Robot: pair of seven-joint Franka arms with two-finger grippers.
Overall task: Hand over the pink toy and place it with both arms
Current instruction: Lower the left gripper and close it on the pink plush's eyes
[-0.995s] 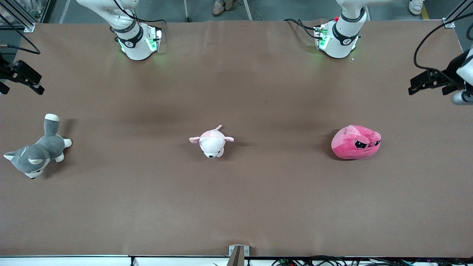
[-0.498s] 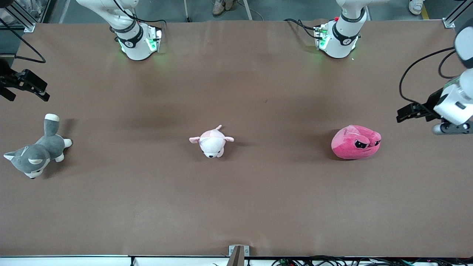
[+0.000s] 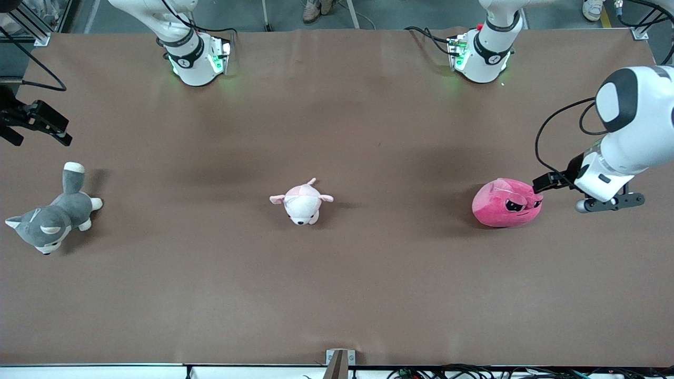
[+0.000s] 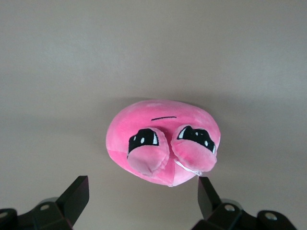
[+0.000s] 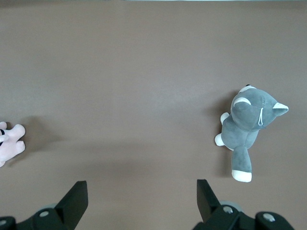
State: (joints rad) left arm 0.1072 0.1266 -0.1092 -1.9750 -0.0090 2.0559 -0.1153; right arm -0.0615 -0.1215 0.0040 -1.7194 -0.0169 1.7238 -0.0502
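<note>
The pink toy (image 3: 507,203), a rounded hot-pink plush with dark sleepy eyes, lies on the brown table toward the left arm's end. My left gripper (image 3: 545,182) is still well above the table near it, on the side toward the left arm's end of the table. In the left wrist view the pink toy (image 4: 163,143) sits just ahead of the left gripper (image 4: 142,192), which is open and holds nothing. My right gripper (image 3: 59,129) waits open over the right arm's end of the table, above the grey dog. It shows empty in the right wrist view (image 5: 142,194).
A grey-and-white plush dog (image 3: 51,217) lies at the right arm's end of the table. A pale pink-and-white plush animal (image 3: 301,202) lies mid-table. The right wrist view shows the dog (image 5: 249,125) and the edge of the pale plush (image 5: 9,142). Both arm bases (image 3: 196,58) stand along the table's back edge.
The left arm has swung in from the table's end and come partway down toward the pink toy. The right gripper shifted slightly, then held still. The toys have not moved.
</note>
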